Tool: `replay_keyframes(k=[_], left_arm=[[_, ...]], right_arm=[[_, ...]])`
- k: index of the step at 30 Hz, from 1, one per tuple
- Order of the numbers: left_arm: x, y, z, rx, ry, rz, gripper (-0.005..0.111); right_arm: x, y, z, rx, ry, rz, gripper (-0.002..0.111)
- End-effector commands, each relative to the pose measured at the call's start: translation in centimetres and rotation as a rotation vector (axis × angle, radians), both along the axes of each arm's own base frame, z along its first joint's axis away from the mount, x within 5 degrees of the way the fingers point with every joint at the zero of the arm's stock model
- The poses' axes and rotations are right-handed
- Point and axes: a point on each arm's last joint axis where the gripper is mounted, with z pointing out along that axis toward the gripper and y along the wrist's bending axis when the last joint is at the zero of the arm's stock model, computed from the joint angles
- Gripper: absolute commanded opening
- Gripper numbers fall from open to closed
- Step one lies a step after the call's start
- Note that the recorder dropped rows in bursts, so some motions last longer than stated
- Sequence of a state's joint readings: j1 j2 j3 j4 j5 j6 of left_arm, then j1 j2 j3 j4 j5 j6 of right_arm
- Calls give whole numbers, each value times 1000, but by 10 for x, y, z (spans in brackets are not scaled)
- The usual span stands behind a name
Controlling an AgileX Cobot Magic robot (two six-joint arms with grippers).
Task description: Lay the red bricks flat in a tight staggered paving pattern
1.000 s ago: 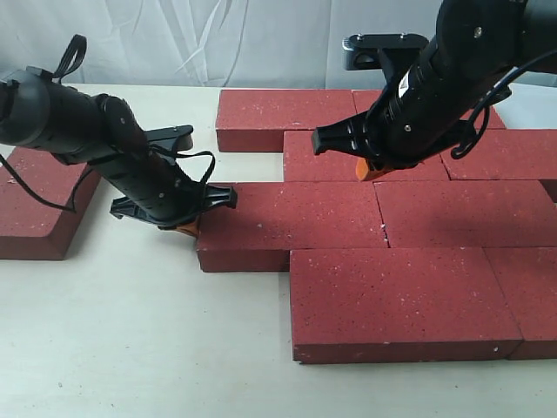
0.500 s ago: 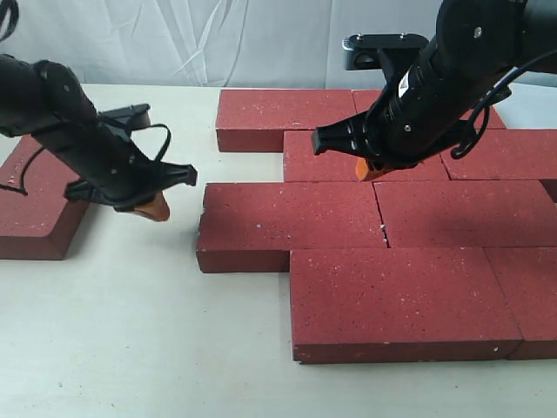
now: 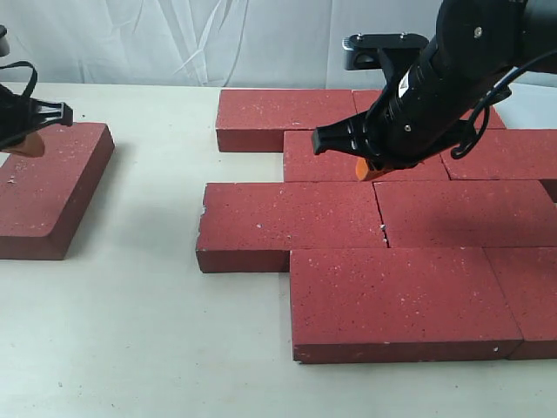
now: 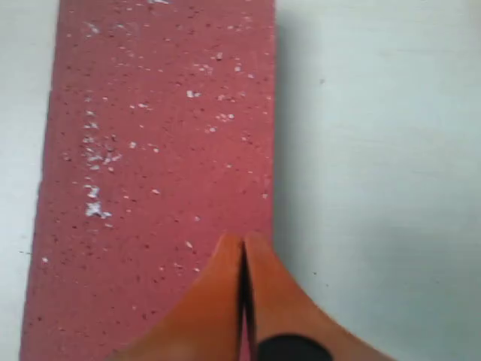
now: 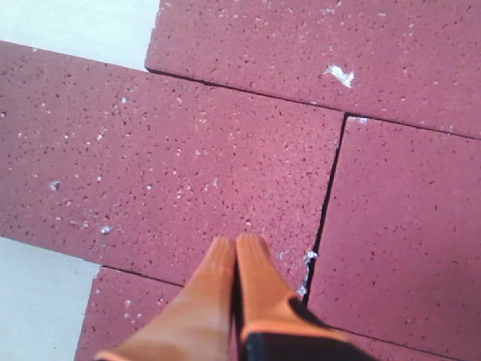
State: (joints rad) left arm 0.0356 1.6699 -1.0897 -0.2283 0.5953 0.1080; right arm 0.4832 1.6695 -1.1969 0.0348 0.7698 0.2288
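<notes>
Orange tips pinched tight, nothing held: your left hand over the lone brick, right hand over paved bricks.

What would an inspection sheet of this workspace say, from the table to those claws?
Surface: pale table, matte, looks dry.
Job's things: paved bricks lie flat in staggered rows with tight joints; a lone brick lies apart at the left.
Clutter: white crumbs on brick faces.
Grippers: left claw shut, empty, over the lone brick; right claw shut, empty, over the paved bricks.
Cables: black cable loops beside the right arm.
Surroundings: white cloth backdrop.
</notes>
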Motion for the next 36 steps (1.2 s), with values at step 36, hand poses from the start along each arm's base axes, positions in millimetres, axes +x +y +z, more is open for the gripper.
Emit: replay_keyframes(k=[36], left_arm=[[-1,-23,13,-95,-137,-363,0]], right_arm=[[0,-1,2,11,-17,-6,-1]])
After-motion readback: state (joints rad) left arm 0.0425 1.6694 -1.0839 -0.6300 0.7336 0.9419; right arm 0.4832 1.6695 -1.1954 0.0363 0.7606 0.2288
